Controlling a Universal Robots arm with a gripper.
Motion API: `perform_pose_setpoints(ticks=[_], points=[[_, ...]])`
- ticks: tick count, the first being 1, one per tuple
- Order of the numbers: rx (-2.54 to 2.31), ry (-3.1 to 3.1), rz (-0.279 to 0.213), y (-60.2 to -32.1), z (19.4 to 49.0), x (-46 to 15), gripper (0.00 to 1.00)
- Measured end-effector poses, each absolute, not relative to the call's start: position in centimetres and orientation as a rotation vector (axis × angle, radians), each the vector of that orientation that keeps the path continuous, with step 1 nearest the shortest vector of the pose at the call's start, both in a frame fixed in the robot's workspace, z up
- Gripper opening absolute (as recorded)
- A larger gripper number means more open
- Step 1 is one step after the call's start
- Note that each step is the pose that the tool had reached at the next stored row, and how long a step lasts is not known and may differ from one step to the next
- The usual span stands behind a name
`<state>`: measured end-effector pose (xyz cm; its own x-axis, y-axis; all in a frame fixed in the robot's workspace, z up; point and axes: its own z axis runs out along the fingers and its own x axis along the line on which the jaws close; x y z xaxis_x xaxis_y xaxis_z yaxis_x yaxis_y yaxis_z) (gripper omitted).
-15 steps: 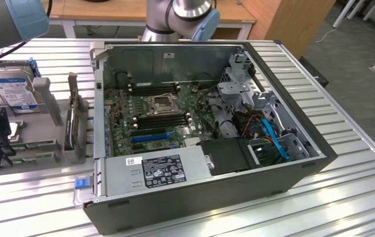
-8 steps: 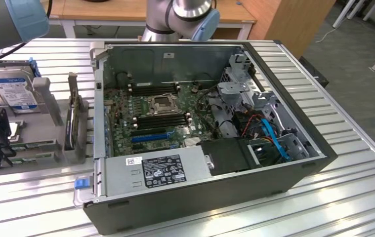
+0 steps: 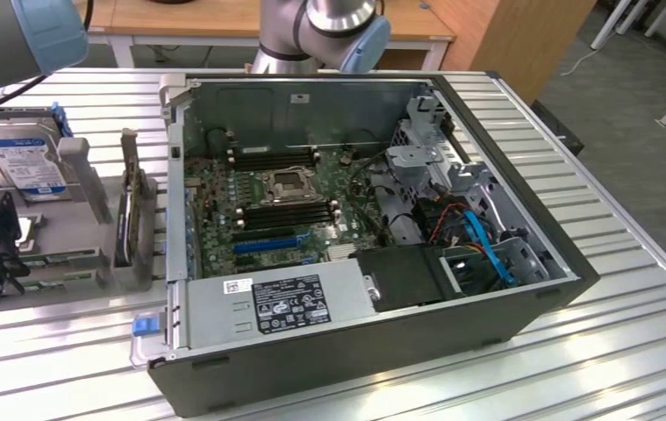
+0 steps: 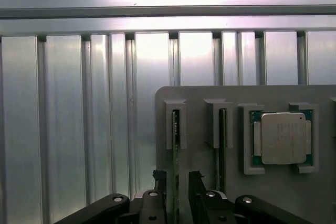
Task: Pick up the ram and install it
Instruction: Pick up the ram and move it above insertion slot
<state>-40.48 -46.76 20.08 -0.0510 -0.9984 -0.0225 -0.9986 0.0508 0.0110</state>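
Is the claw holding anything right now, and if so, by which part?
Nothing is held. The claw stands open, one finger each side of the ram, which sits on edge in its grey holder.

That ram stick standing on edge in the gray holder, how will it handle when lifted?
The ram is a thin board: probably light and stiff, but brittle if twisted. Held on edge by the holder, it would likely tip once freed.

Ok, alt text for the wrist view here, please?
The open gripper sits either side of the ram, a green stick on edge in a grey holder. A second stick and a processor chip sit beside it, on a ribbed metal table.
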Motion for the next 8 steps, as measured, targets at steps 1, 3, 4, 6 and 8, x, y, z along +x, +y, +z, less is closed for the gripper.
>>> perform_pose_setpoints(ticks=[1,3,4,6,8], points=[[-2.158,2.271,0.037,-46.76,20.08,-40.48,0.31],[-2.158,2.271,0.037,-46.76,19.97,-40.47,0.31],[-2.158,2.271,0.037,-46.76,19.85,-40.48,0.31],[-2.158,2.271,0.037,-46.76,19.60,-40.48,0.31],[-2.158,2.271,0.037,-46.77,19.55,-40.48,0.31]])
